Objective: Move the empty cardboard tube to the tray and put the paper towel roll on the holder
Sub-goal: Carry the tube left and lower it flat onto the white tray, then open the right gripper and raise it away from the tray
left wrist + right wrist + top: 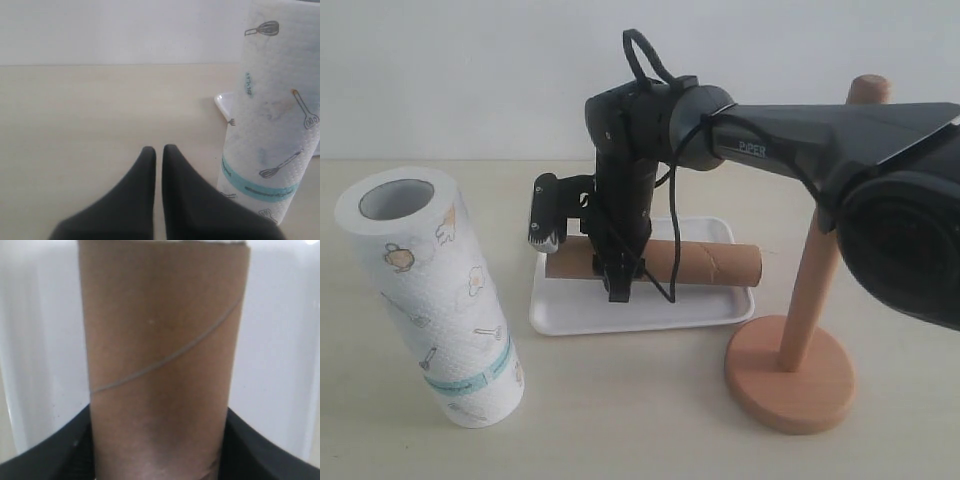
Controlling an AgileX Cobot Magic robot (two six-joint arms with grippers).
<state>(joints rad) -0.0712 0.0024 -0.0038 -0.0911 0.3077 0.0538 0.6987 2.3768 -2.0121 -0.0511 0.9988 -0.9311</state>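
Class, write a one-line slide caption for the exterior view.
Right claw grips the cardboard tube in the white tray, flanked by paper towel roll and wooden holder.

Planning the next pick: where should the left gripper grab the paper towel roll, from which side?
Probably from above: pinch the top wall of the paper towel roll, one finger in the open core, one outside. It stands upright, core up, and looks thick for a side grasp.

Soft, even light is spread over the exterior view; shadows are faint. In the right wrist view the cardboard tube is blurred, the tray washed out at three o'clock.
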